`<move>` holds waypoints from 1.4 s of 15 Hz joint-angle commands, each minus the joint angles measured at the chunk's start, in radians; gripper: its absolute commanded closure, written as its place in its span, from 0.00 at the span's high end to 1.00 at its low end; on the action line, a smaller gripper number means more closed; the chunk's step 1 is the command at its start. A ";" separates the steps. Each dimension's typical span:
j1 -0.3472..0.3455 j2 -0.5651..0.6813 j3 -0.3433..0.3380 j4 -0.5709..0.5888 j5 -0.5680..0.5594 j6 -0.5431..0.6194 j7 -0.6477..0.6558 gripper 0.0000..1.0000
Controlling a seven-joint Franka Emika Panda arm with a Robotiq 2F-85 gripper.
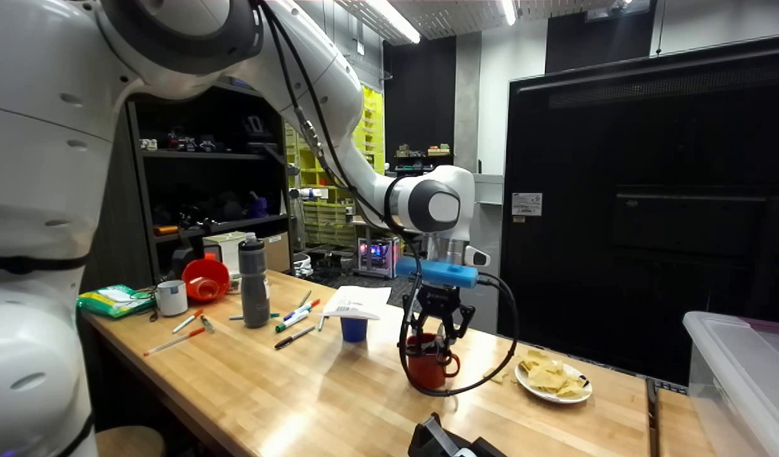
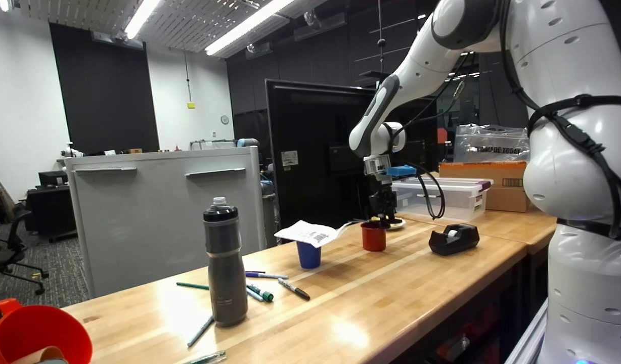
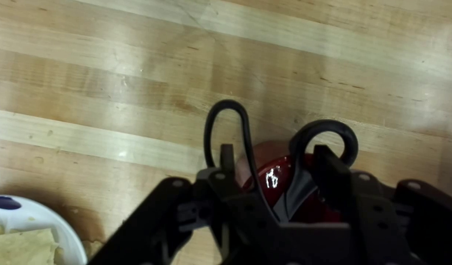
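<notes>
The gripper (image 3: 275,158) points downward just over the red mug (image 1: 429,373), and its two fingers stand apart, with a clear gap between them. In this mug there is a pair of scissors (image 3: 299,176): the grey blades go down inside, and the two black handle loops rise above the rim, spread away from each other. In the wrist view, one fingertip appears within the narrow loop, and the other covers a part of the rounder loop; since fingers and loops are equally dark, I cannot say surely whether they touch.

The red mug stands upright on the wooden bench (image 2: 310,328), as both exterior views show. Near it is a white plate (image 3: 68,235) with yellow chips (image 1: 548,379), and a few broken pieces lie beside the plate. On the opposite side of the red mug stands a blue cup (image 1: 354,331), with a sheet of paper (image 1: 354,301) across its top. A black tape dispenser (image 2: 453,244) is also near. Farther along, pens and markers (image 1: 292,321) lie scattered around a grey bottle (image 2: 227,275). Well apart from the gripper are a red-orange container (image 1: 205,279), a whitish cup (image 1: 172,298) and a green packet (image 1: 113,304).
</notes>
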 commanded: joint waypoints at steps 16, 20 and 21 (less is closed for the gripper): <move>-0.007 -0.050 0.004 -0.022 0.002 -0.010 0.004 0.79; -0.006 -0.058 0.002 -0.021 0.000 -0.010 0.006 0.84; -0.004 -0.060 0.002 -0.024 -0.003 -0.007 0.009 0.79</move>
